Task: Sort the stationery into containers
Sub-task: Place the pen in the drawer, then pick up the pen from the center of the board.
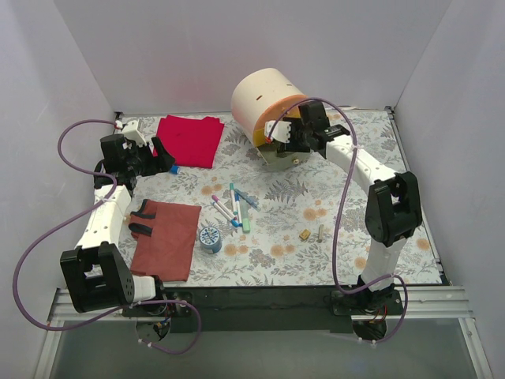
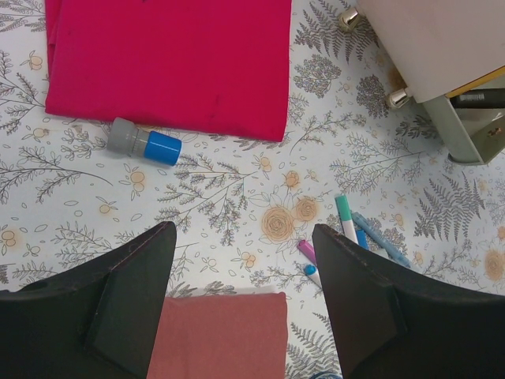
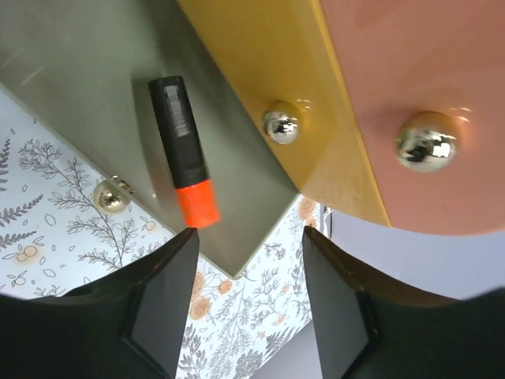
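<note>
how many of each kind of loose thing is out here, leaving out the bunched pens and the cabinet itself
folded cloths: 2, one red, one rust-brown
round blue-white tape roll: 1
tiny tan blocks: 2
black-and-orange highlighter, lying in the open olive green drawer: 1
short grey-and-blue capped tube: 1
total: 7

Right gripper (image 3: pixel 248 237) matt black plastic. Just ahead of it: highlighter (image 3: pixel 183 150) matt black plastic body, orange end same plastic; olive drawer (image 3: pixel 79 79) smooth, matt inside; yellow drawer (image 3: pixel 276 55) & orange drawer (image 3: pixel 379 71) smooth w/ slight sheen; knobs (image 3: pixel 426 146) polished metal, mirror-bright. Ahead of left gripper (image 2: pixel 242 229): red cloth (image 2: pixel 166 59) soft matt fabric; rust-brown cloth (image 2: pixel 221 335) close under it, matt fabric too; table cover (image 2: pixel 237 181) smooth, printed, low sheen.
</note>
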`<act>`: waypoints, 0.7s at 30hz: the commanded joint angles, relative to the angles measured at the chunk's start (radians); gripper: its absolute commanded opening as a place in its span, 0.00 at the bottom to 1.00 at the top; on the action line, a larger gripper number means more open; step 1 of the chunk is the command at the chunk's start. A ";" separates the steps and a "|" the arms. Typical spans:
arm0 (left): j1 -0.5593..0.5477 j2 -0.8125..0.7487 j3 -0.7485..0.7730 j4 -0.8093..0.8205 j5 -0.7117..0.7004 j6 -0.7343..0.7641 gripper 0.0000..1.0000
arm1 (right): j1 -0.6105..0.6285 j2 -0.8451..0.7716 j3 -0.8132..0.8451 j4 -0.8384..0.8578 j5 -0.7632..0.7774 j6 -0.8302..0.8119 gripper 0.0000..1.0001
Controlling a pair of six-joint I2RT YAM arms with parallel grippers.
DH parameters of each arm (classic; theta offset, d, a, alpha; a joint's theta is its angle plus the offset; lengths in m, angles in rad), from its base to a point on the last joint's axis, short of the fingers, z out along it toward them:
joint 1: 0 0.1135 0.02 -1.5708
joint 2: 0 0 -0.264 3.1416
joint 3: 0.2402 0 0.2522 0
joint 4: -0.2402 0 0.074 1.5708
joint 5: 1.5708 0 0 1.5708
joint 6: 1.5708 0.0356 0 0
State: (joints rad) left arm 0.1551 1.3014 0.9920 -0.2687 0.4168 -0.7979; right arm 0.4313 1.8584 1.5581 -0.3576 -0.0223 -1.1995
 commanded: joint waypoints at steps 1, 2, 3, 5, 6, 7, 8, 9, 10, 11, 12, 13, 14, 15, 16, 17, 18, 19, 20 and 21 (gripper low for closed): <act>0.003 -0.022 -0.003 0.005 0.016 -0.001 0.70 | -0.023 -0.074 0.111 -0.067 -0.060 0.142 0.66; 0.001 -0.024 -0.004 0.003 0.017 -0.001 0.70 | -0.022 -0.077 0.123 -0.092 -0.105 0.165 0.67; 0.001 -0.025 -0.006 0.005 0.016 -0.001 0.70 | -0.022 -0.088 0.135 -0.118 -0.137 0.199 0.66; 0.001 -0.028 -0.010 0.005 0.019 -0.001 0.70 | -0.019 -0.093 0.171 -0.207 -0.262 0.352 0.66; 0.001 -0.031 -0.012 0.005 0.017 -0.001 0.70 | -0.016 -0.085 0.180 -0.234 -0.304 0.410 0.66; 0.001 -0.030 -0.015 0.005 0.017 -0.003 0.70 | -0.006 -0.081 0.177 -0.265 -0.335 0.475 0.65; 0.001 -0.033 -0.015 0.005 0.017 -0.004 0.70 | 0.007 -0.074 0.169 -0.270 -0.384 0.623 0.64; 0.001 -0.033 -0.018 0.005 0.017 -0.006 0.70 | 0.015 -0.061 0.158 -0.274 -0.413 0.677 0.63; 0.001 -0.034 -0.016 0.005 0.017 -0.006 0.70 | 0.024 -0.050 0.149 -0.279 -0.442 0.727 0.59; 0.003 -0.034 -0.016 0.005 0.016 -0.006 0.70 | 0.055 -0.044 0.123 -0.276 -0.464 0.777 0.58; 0.000 -0.039 -0.016 0.002 0.013 -0.004 0.70 | 0.075 -0.039 0.105 -0.267 -0.456 0.793 0.57; 0.001 -0.040 -0.016 -0.001 0.010 -0.004 0.70 | 0.098 -0.041 0.083 -0.247 -0.441 0.796 0.56; 0.001 -0.042 -0.016 -0.003 0.007 0.000 0.70 | 0.144 -0.041 0.057 -0.242 -0.423 0.792 0.56; 0.001 -0.045 -0.016 -0.007 0.005 -0.001 0.70 | 0.165 -0.033 0.051 -0.241 -0.416 0.793 0.55; 0.001 -0.045 -0.016 -0.010 0.002 -0.001 0.70 | 0.182 -0.025 0.049 -0.241 -0.406 0.802 0.54; 0.001 -0.047 -0.018 -0.013 0.000 -0.001 0.70 | 0.207 -0.018 0.053 -0.238 -0.387 0.822 0.53; 0.001 -0.047 -0.016 -0.015 -0.003 -0.001 0.70 | 0.214 0.002 0.057 -0.236 -0.384 0.883 0.52; 0.003 -0.051 -0.018 -0.017 -0.003 -0.001 0.70 | 0.218 0.010 0.054 -0.221 -0.378 0.932 0.50; 0.001 -0.050 -0.018 -0.017 -0.003 -0.003 0.70 | 0.224 0.015 0.046 -0.210 -0.361 0.978 0.50; 0.001 -0.050 -0.018 -0.015 -0.004 -0.001 0.70 | 0.227 0.019 0.028 -0.196 -0.346 1.026 0.52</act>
State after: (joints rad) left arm 0.1551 1.2968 0.9874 -0.2726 0.4187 -0.8009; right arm 0.6525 1.8606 1.6138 -0.5892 -0.3943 -0.3893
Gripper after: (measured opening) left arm 0.698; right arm 0.510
